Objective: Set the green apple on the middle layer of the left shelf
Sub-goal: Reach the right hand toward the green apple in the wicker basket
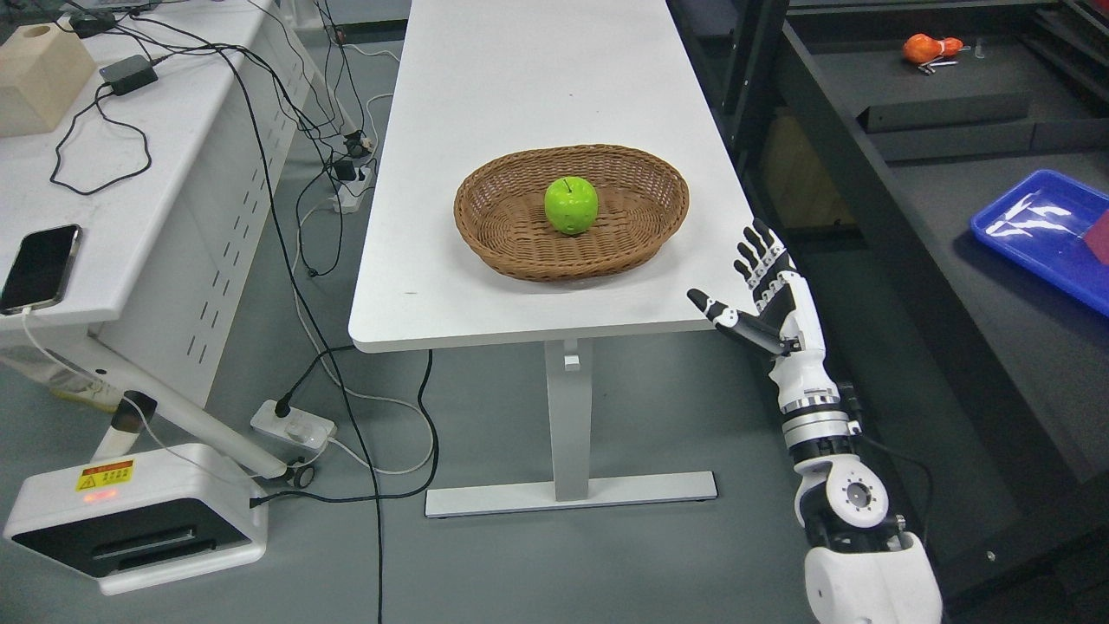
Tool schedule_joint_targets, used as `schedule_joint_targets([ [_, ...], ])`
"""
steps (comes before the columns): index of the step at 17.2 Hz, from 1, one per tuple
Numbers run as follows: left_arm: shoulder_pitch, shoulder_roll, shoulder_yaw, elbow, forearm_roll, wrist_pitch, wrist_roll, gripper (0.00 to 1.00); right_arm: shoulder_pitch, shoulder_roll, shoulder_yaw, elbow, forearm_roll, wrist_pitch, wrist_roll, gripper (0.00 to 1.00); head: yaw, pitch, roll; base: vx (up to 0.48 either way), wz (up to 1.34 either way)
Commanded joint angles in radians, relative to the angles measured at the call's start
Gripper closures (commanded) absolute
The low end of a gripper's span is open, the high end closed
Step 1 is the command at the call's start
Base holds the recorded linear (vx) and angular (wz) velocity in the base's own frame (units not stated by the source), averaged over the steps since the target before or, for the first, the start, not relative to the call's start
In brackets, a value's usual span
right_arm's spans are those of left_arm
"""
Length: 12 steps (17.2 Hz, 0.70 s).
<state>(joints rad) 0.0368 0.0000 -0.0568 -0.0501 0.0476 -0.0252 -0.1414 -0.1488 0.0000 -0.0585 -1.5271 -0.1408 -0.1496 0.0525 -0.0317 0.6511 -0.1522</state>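
Observation:
A green apple [571,205] sits upright in the middle of a brown wicker basket [511,251] on a white table [520,87]. My right hand [755,286] hangs by the table's near right corner, to the right of and below the basket, apart from it. Its fingers are spread and straight, and it holds nothing. The arm comes up from the lower right. My left arm is out of view.
A dark shelf unit [918,260] stands at the right, with a blue tray [1044,230] and an orange object [929,46] on it. A second white table [113,173] at the left holds a phone [39,267], cables and a beige block. Power strips and cables lie on the floor.

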Motion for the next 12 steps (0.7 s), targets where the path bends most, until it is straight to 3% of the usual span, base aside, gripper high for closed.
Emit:
schedule_joint_targets([
  [1,0.000,0.017,0.000,0.001,0.000,0.001,0.000,0.00,-0.003,-0.017,0.005,0.001,0.000,0.005,0.003,0.00,0.0000,0.000,0.000,0.000,0.00],
  [4,0.000,0.017,0.000,-0.001,0.000,0.001,0.000,0.00,-0.012,-0.017,0.002,0.002,0.016,-0.002,-0.006,0.00,0.0000,0.000,0.000,0.000,0.00],
  [5,0.000,0.017,0.000,-0.001,0.000,0.001,0.000,0.00,-0.031,-0.017,0.011,0.002,0.108,-0.020,-0.010,0.00,0.0000,0.000,0.000,0.000,0.00],
  [8,0.000,0.017,0.000,0.001,0.000,-0.001,0.000,0.00,-0.090,-0.055,0.069,-0.005,0.665,-0.108,-0.007,0.00,0.0000,0.000,0.000,0.000,0.00],
  [10,0.000,0.017,0.000,0.000,0.000,0.001,0.000,0.00,-0.116,-0.121,0.107,-0.016,0.716,-0.120,0.003,0.00,0.0000,0.000,0.000,0.000,0.00],
  [12,0.000,0.017,0.000,-0.001,0.000,0.001,0.000,0.00,-0.114,-0.153,0.101,-0.059,0.708,-0.210,0.003,0.00,0.0000,0.000,0.000,0.000,0.00],
])
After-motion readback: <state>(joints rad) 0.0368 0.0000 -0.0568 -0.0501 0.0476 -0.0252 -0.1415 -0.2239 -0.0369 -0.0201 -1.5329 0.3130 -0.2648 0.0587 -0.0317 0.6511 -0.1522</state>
